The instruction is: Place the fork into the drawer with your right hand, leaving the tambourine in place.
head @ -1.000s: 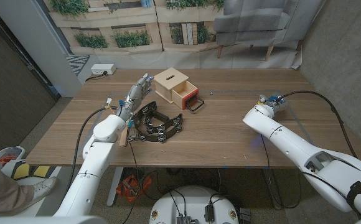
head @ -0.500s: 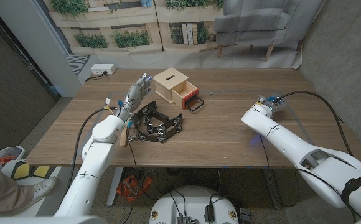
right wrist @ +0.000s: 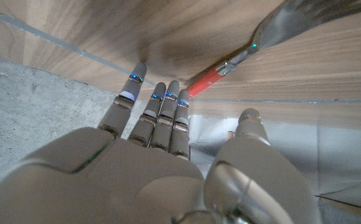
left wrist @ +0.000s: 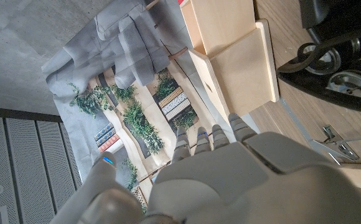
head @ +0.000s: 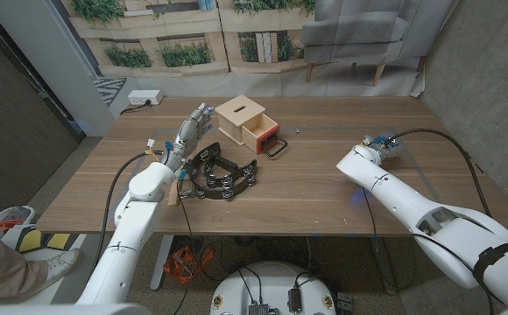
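Right wrist view, fork (right wrist: pixel 255 46) lying diagonal, red handle toward right robot hand (right wrist: pixel 162 162)

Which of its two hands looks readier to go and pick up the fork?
The right hand, likely: its fingers reach toward the red-handled fork lying just beyond them on the table. The left hand stands by the wooden drawer box and tambourine.

The right arm (head: pixel 412 203) has edged a little toward the table's middle — its elbow end sits slightly further left than a second ago. The right hand (head: pixel 378 144) has barely shifted.
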